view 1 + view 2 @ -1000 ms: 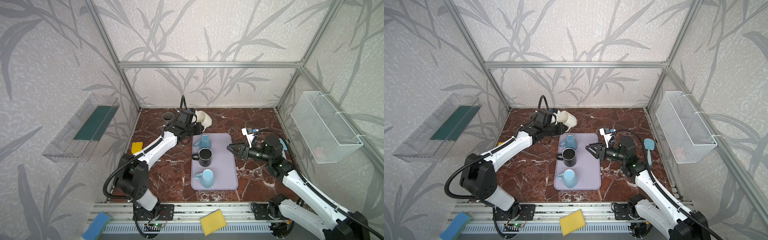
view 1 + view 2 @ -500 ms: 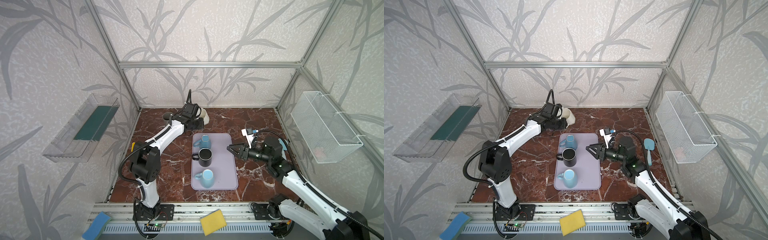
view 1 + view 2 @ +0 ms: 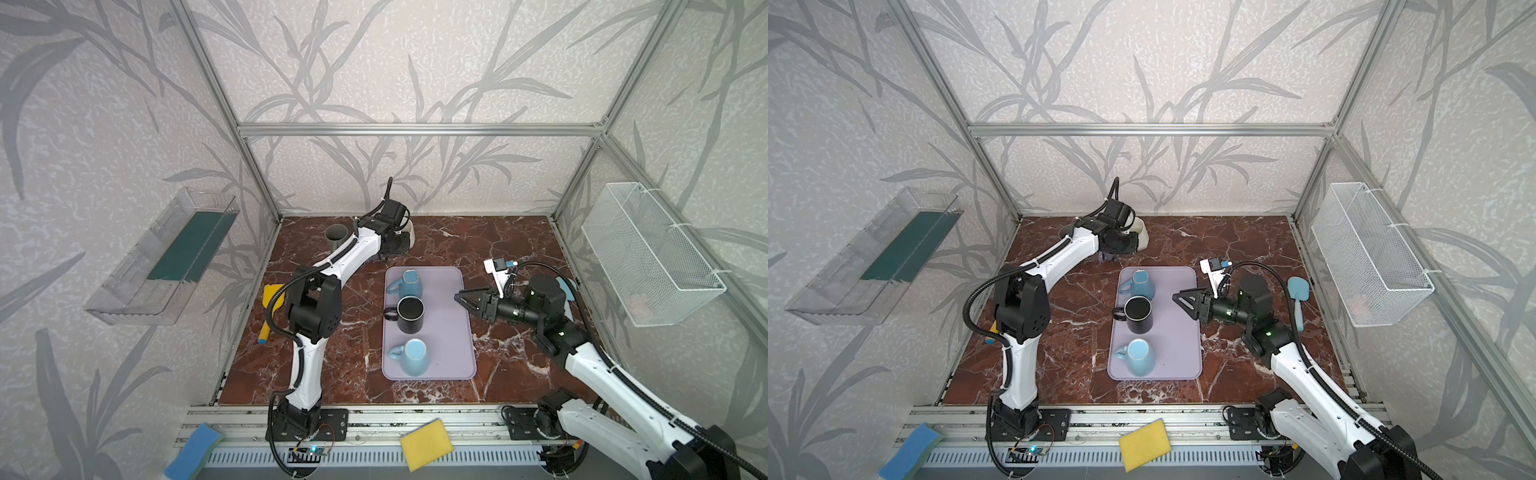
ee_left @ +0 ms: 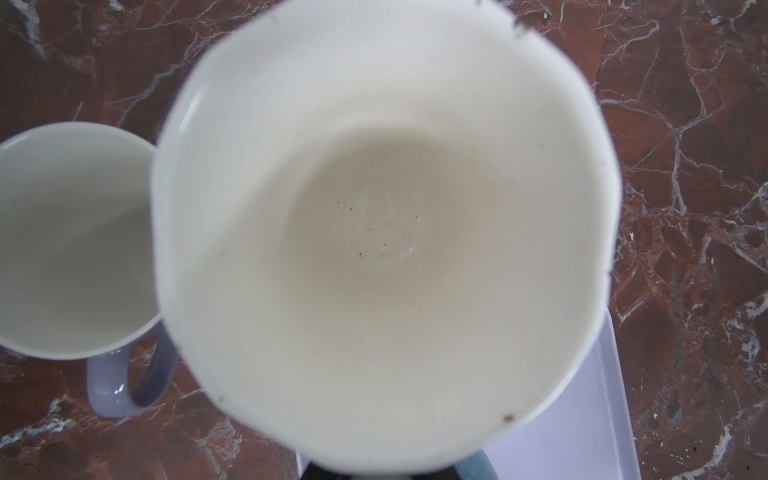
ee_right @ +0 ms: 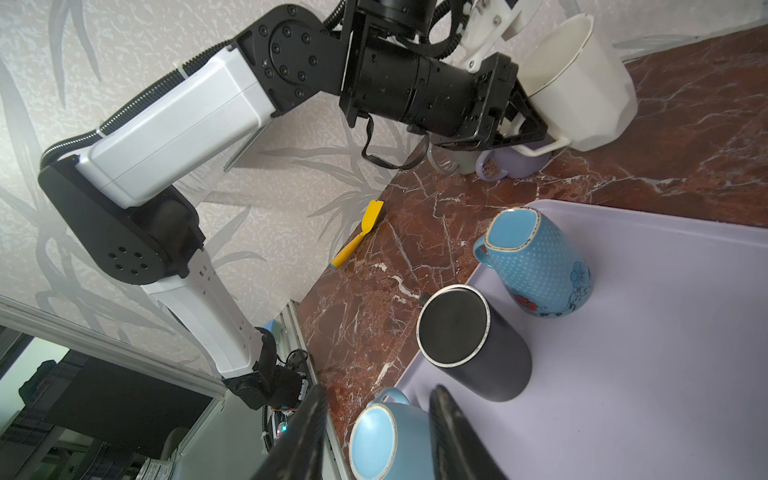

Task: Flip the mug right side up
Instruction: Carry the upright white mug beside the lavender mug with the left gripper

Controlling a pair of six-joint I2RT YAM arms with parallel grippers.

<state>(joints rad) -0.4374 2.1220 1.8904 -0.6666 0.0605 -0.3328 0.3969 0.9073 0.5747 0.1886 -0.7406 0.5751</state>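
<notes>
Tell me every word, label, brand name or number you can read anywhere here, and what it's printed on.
No text can be read in any view.
white mug: blank inside, only dark specks.
flowered blue mug: dots and flowers, no letters.
black mug: plain, no print.
circuit board: too small to read.
clutter outside the cell: too blurred to read.

Red marble tabletop [image 3: 519,249] with a lilac tray [image 3: 453,332], grey mug [image 3: 336,237], yellow scraper [image 3: 272,293], perhaps a blue spatula [image 3: 1298,289].
</notes>
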